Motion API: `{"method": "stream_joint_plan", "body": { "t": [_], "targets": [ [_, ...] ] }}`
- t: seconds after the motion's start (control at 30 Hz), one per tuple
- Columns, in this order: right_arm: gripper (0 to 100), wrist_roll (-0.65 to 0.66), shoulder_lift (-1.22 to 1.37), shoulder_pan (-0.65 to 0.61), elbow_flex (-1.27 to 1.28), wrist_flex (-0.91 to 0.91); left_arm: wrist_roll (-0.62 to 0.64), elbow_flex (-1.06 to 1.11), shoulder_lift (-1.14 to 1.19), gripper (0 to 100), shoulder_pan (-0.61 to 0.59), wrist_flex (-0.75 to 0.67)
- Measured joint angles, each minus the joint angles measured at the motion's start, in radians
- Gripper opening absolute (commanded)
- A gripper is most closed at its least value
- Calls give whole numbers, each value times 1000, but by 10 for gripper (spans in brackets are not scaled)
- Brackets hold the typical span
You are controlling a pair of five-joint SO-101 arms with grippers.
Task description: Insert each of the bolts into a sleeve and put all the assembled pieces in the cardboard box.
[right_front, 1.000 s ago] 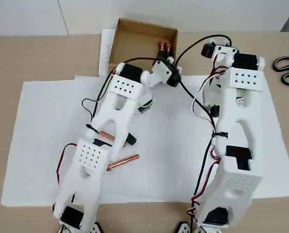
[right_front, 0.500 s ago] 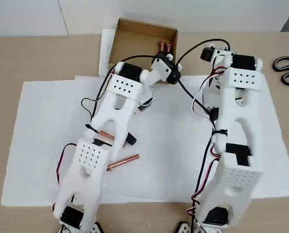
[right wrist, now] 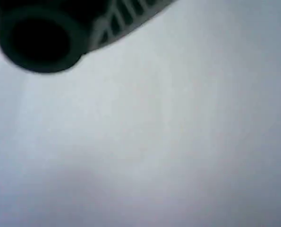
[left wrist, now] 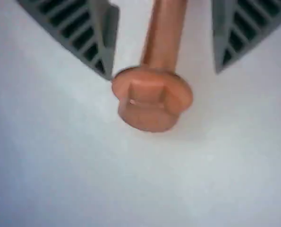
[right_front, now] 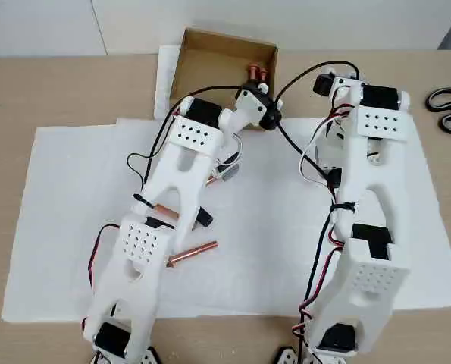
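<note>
While the left claw [left wrist: 161, 42] sits spread wide over the white paper [left wrist: 60, 179], copper bolt [left wrist: 152, 101] lying between its jaws, right claw [right wrist: 97, 23], cannot tell its grip

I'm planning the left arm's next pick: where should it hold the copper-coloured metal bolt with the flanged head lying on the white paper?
Probably best on the round shaft just behind the flanged head, coming from above. The copper-coloured bolt appears to lie flat on the white paper, and the left gripper has its open fingers on either side of that shaft.
</note>
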Motion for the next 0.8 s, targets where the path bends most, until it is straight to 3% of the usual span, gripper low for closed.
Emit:
{"method": "stream_joint_plan", "body": {
  "t": [0.23,0.8],
  "targets": [
    [5,0,0,0,0,0,2,35,0,56,0,0],
    [5,0,0,0,0,0,-3,29,72,66,3,-6]
  ]
}}
